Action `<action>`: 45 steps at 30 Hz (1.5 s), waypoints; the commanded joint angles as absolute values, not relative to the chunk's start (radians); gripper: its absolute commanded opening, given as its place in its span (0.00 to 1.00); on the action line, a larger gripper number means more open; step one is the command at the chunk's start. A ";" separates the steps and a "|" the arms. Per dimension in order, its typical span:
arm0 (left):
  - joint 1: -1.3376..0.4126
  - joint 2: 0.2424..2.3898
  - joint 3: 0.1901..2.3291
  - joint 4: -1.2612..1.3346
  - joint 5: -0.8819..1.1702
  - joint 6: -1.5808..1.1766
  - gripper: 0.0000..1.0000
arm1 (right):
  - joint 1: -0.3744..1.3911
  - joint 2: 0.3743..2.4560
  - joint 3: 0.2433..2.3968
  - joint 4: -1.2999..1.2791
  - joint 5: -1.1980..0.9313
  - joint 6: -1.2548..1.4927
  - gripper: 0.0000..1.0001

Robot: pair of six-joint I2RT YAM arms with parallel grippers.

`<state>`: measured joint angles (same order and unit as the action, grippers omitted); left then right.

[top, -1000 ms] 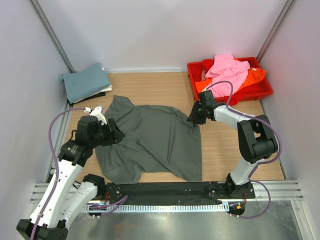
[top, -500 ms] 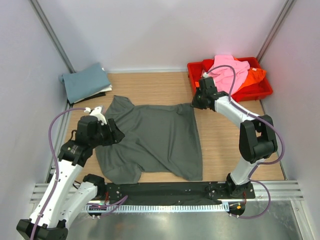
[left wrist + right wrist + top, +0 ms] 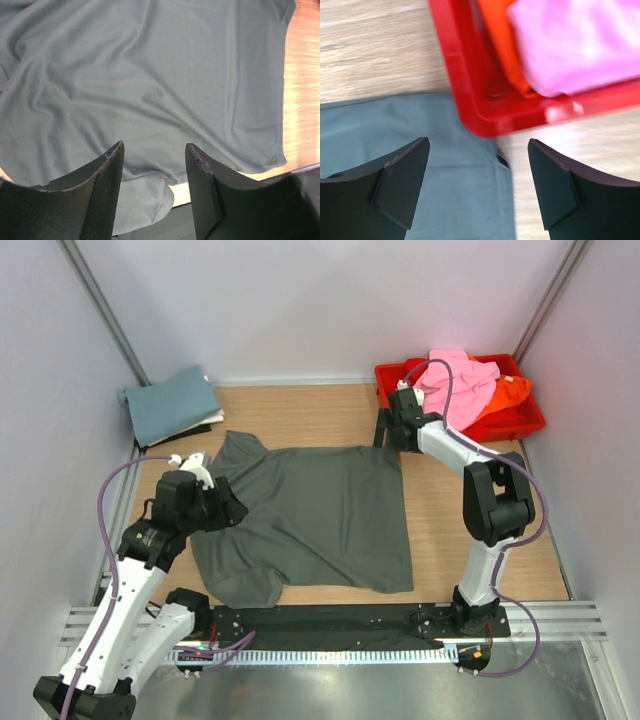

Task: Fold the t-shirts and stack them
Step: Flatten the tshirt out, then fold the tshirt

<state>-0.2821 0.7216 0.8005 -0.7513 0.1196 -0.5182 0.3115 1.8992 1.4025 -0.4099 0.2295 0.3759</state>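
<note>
Shirt (image 3: 310, 515) now lies flatter; right claw (image 3: 477, 145) has let go, spread; left claw (image 3: 154, 146) spread too

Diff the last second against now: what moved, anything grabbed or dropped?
The right hand swept away from the bases toward the red tray, pulling the far right corner of the dark grey shirt out flat. It now hangs open over that corner, apparently released. Unchanged: left hand open over that shirt's left side, folded teal shirt, pink shirt and orange shirt in the tray.
</note>
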 commanded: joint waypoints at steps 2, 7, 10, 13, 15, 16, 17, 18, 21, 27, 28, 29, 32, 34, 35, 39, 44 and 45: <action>-0.296 0.719 0.821 -0.750 0.013 -0.543 0.51 | 0.322 1.701 1.402 -0.478 0.371 0.356 0.86; -0.396 0.805 0.871 -0.893 -0.106 -0.684 0.52 | 0.362 1.417 1.183 -0.497 0.258 0.451 0.86; -0.570 0.920 0.900 -0.991 -0.227 -0.782 0.52 | 0.467 1.344 1.056 -0.479 0.183 0.501 0.86; -0.829 1.036 0.942 -1.150 -0.380 -0.983 0.53 | 0.590 1.307 0.988 -0.489 0.207 0.557 0.86; -1.015 1.081 0.946 -1.228 -0.400 -1.164 0.57 | 0.672 1.295 0.939 -0.483 0.210 0.597 0.87; -1.075 1.097 0.936 -1.235 -0.393 -1.220 0.58 | 0.690 1.292 0.922 -0.479 0.212 0.606 0.86; -1.182 1.094 0.904 -1.232 -0.382 -1.341 0.59 | 0.715 1.289 0.898 -0.479 0.218 0.612 0.87; -1.230 1.085 0.882 -1.200 -0.373 -1.392 0.59 | 0.722 1.279 0.888 -0.482 0.219 0.620 0.86; -1.386 1.005 0.783 -1.126 -0.359 -1.591 0.59 | 0.729 1.253 0.862 -0.488 0.225 0.615 0.86; -1.548 0.960 0.628 -1.000 -0.390 -1.672 0.57 | 0.729 1.229 0.861 -0.509 0.247 0.595 0.87; -1.548 0.975 0.623 -0.996 -0.394 -1.658 0.57 | 0.729 1.230 0.861 -0.509 0.248 0.591 0.87; -1.548 0.998 0.627 -0.991 -0.406 -1.642 0.57 | 0.730 1.230 0.861 -0.509 0.245 0.591 0.87; -1.548 1.083 0.676 -1.006 -0.452 -1.571 0.57 | 0.729 1.232 0.856 -0.512 0.241 0.595 0.88; -1.548 1.133 0.707 -1.009 -0.486 -1.507 0.58 | 0.729 1.224 0.847 -0.514 0.244 0.595 0.88; -1.548 1.146 0.713 -1.008 -0.497 -1.488 0.59 | 0.730 1.218 0.844 -0.517 0.248 0.595 0.89; -1.540 1.218 0.724 -1.000 -0.526 -1.437 0.62 | 0.729 1.213 0.833 -0.528 0.262 0.595 0.89; -1.505 1.348 0.752 -0.974 -0.515 -1.355 0.61 | 0.729 1.215 0.818 -0.517 0.264 0.598 0.90; -1.491 1.376 0.765 -0.977 -0.511 -1.347 0.60 | 0.729 1.219 0.818 -0.517 0.264 0.600 0.90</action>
